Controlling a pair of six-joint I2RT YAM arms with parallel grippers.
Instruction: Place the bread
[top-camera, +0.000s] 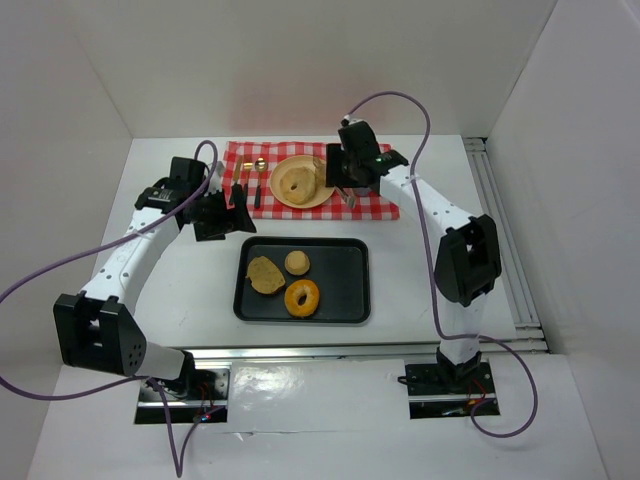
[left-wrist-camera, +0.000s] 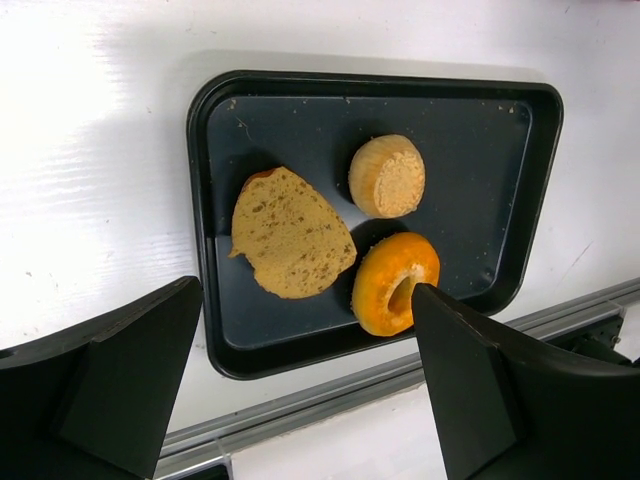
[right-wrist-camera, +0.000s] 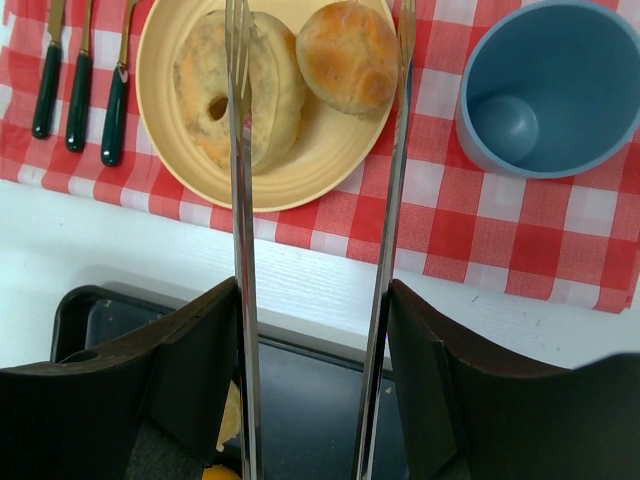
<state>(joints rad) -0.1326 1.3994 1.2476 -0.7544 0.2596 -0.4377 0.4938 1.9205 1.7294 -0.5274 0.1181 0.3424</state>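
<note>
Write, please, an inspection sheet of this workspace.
Surface: white table, red checked cloth at the far side.
Job's things: slice, bun and donut on the black tray; bagel and roll on the plate.
Clutter: cutlery, empty blue cup on the cloth.
Grippers: left gripper open, facing the tray; right gripper holds tongs over the plate.
Cables: a purple cable loops off each arm.
Surroundings: white walls, rail at the right.

red-checked cloth (right-wrist-camera: 480, 230), yellow plate (right-wrist-camera: 320, 162), black tray (left-wrist-camera: 485, 200)

You see gripper (right-wrist-camera: 315, 335) clasping tongs (right-wrist-camera: 243, 300), arms apart over yellow plate (right-wrist-camera: 300, 185): bun (right-wrist-camera: 348, 55) beside bagel (right-wrist-camera: 195, 70), tips possibly clear of both.
</note>
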